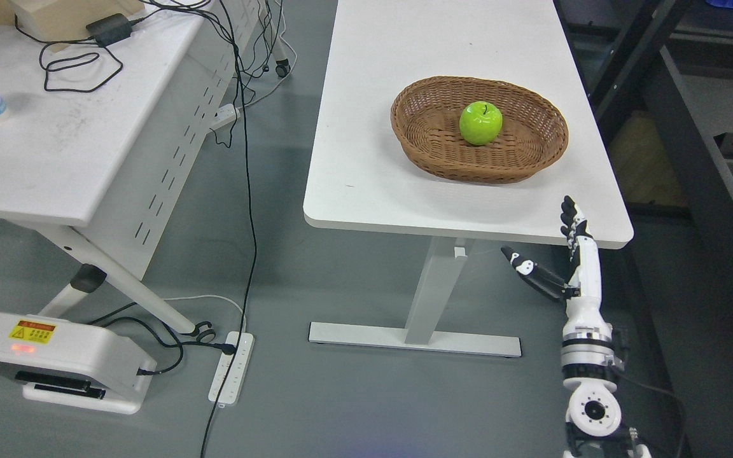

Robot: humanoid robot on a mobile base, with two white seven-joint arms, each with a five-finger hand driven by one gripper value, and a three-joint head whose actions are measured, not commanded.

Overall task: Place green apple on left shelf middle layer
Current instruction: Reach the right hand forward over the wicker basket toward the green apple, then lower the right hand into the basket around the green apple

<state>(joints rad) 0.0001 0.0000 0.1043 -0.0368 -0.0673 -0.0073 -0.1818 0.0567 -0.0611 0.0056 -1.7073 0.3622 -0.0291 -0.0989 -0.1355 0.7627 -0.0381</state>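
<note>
The right hand hangs by the near edge of the table, fingers straight, thumb spread, holding nothing. The green apple sits in the basket, well apart. Grasping and shelving both remain.

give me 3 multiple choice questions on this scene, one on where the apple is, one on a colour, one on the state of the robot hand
1. Where is the green apple?
A. in the wicker basket
B. on the floor
C. in the robot's hand

2. What colour is the table under the basket?
A. black
B. white
C. red

3. What state is the right hand in?
A. closed on the apple
B. closed on the basket rim
C. open, holding nothing

Answers:
1. A, the apple sits inside the basket near its middle.
2. B, the tabletop around the basket is plain white.
3. C, the fingers are extended and the thumb spread, at the table's near edge, apart from the basket.
</note>
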